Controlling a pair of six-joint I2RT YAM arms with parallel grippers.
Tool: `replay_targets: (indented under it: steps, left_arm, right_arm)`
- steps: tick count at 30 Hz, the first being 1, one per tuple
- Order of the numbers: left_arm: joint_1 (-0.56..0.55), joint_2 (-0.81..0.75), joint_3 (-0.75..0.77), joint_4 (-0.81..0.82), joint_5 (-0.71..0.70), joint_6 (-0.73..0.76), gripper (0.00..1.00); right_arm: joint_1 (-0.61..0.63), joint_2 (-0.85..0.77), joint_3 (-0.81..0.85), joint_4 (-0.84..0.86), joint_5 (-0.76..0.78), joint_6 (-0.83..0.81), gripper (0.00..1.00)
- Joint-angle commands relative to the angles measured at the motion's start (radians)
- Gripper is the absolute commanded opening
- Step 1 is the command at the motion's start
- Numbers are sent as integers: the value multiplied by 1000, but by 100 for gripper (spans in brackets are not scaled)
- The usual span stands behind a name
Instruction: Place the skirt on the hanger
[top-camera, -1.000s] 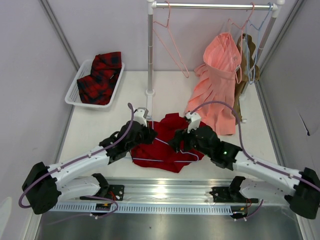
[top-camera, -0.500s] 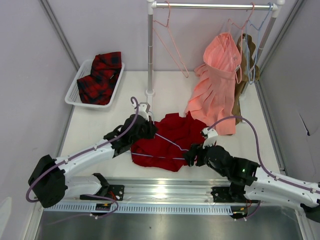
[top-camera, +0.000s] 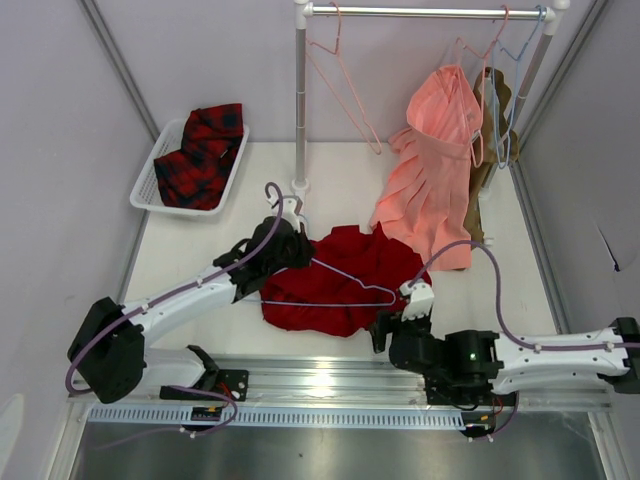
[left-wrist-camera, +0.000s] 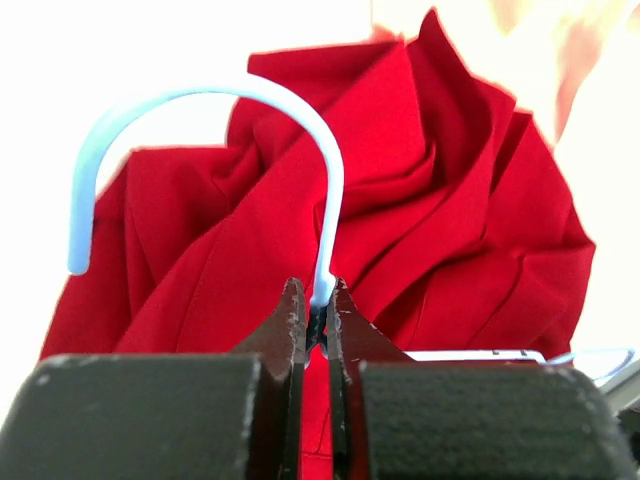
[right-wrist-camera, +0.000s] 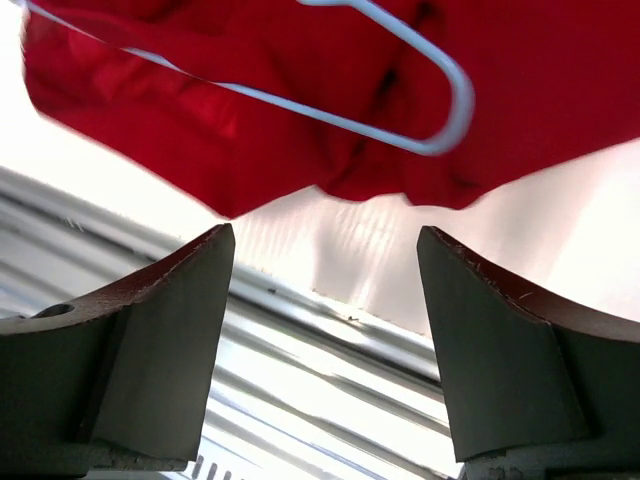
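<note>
At the far left of the tabletop (top-camera: 180, 235), a white basket (top-camera: 145, 183) holds a plaid garment (top-camera: 205, 150); the left claw (left-wrist-camera: 318, 312) clamps the hanger (left-wrist-camera: 335, 180) over the skirt (left-wrist-camera: 450, 200); the right claw (right-wrist-camera: 325, 250) gapes apart.

skirt (top-camera: 345, 252): plain deep-red fabric, crumpled in loose folds, spread low on the table (top-camera: 190, 250) near its front edge
hanger (top-camera: 352, 277): thin light-blue wire triangle, held above the skirt, hook at left, rounded shoulder pointing right
</note>
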Motion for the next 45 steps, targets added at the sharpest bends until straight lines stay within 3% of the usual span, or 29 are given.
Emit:
replay_targets:
  steps: [1, 5, 9, 13, 20, 32, 38, 41, 44, 45]
  left_arm:
    - [40, -4, 53, 71, -25, -30, 0]
    - [49, 0, 71, 68, -24, -33, 0]
    - [51, 14, 93, 67, -28, -37, 0]
    - [51, 22, 99, 67, -31, -39, 0]
    - [51, 30, 102, 65, -28, -42, 0]
    - [51, 28, 102, 67, -16, -36, 0]
    - [49, 16, 101, 67, -20, -34, 0]
    - [51, 11, 104, 34, -22, -30, 0]
    - [51, 2, 99, 31, -24, -28, 0]
    - [51, -1, 97, 30, -20, -30, 0]
  right_arm:
    - [3, -124, 44, -99, 171, 101, 79]
    - [-13, -208, 12, -16, 102, -26, 78]
    - [-14, -114, 0, 86, 10, -85, 76]
    - [-14, 83, 36, 203, -42, -125, 73]
    - [-90, 274, 86, 278, -101, -100, 78]
    - [-113, 139, 66, 228, -113, -60, 81]
    - [-188, 243, 86, 265, -196, -66, 79]
    - [-217, 297, 84, 288, -225, -60, 75]
    - [-253, 309, 64, 320, -237, -59, 62]
    - [-263, 305, 57, 323, -237, -59, 53]
